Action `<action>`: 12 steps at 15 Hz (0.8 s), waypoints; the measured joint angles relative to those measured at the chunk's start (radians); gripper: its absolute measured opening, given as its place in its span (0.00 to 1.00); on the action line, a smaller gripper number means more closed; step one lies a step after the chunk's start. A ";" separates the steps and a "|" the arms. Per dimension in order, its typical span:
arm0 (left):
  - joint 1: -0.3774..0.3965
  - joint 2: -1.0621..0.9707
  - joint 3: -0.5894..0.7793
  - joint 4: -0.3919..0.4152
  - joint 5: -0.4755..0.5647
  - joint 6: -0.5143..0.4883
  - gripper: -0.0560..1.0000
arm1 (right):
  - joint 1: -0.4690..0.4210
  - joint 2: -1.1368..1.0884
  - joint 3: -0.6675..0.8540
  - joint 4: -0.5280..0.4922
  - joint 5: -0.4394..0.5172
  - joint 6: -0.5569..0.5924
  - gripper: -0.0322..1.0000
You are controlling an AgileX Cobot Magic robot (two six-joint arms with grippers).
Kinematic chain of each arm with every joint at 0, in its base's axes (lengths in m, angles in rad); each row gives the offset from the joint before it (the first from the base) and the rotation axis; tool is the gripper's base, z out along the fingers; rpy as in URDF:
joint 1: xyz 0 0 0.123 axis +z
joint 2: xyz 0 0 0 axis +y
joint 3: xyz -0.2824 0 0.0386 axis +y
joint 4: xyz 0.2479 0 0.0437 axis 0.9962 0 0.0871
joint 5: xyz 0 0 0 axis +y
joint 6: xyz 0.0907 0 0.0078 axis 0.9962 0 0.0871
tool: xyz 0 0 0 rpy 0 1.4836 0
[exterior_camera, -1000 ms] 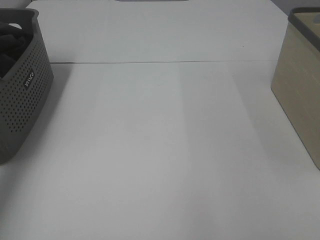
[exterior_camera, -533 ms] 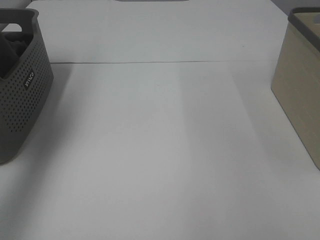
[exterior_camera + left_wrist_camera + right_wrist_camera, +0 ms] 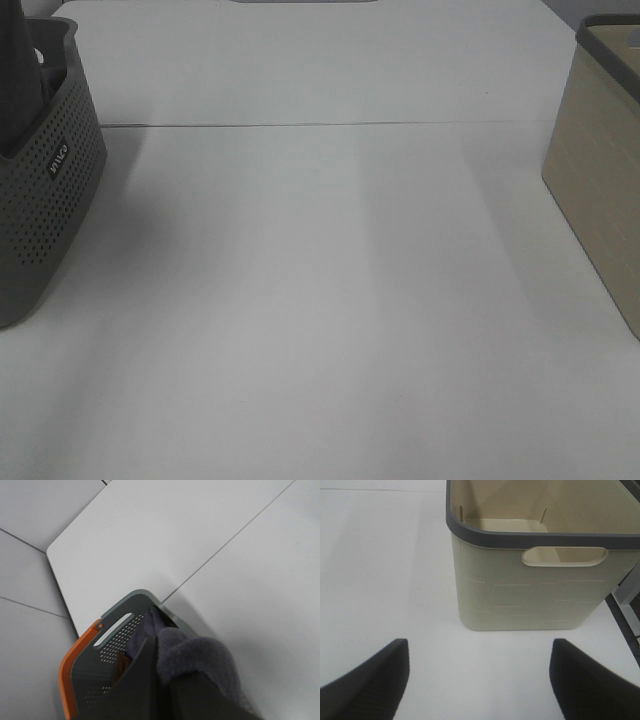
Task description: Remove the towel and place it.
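**Charcoal towel gripped over the grey basket**

Charcoal terry of the towel (image 3: 197, 660) is pinched between the closed left jaws, directly above the grey perforated basket (image 3: 117, 642). From the high camera the towel (image 3: 18, 85) shows as a dark column reaching up out of that basket (image 3: 55, 195) at the far left of the white table (image 3: 320, 300). At the right edge stands a beige basket (image 3: 600, 190) with a dark grey rim. The right jaws are spread wide and hold nothing, hovering over bare table just beside the beige basket (image 3: 530, 592).
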 joint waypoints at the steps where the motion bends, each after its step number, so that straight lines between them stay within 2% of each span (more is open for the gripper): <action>1: -0.047 0.013 -0.002 -0.046 -0.014 -0.007 0.05 | 0.000 0.068 -0.019 0.056 -0.062 -0.076 0.77; 3: -0.102 0.033 -0.015 -0.061 -0.038 -0.017 0.05 | 0.000 0.142 -0.034 0.140 -0.159 -0.169 0.77; 7: -0.254 0.127 -0.086 -0.066 -0.123 -0.162 0.05 | 0.000 0.405 -0.036 0.400 -0.405 -0.391 0.77; 8: -0.284 0.152 -0.088 -0.066 -0.124 -0.171 0.05 | 0.000 0.471 -0.036 0.450 -0.470 -0.433 0.77; 11: -0.335 0.201 -0.089 -0.072 -0.134 -0.178 0.05 | 0.000 0.662 -0.044 0.582 -0.582 -0.562 0.77; 12: -0.360 0.221 -0.091 -0.076 -0.175 -0.197 0.05 | 0.000 0.815 -0.081 0.711 -0.626 -0.741 0.77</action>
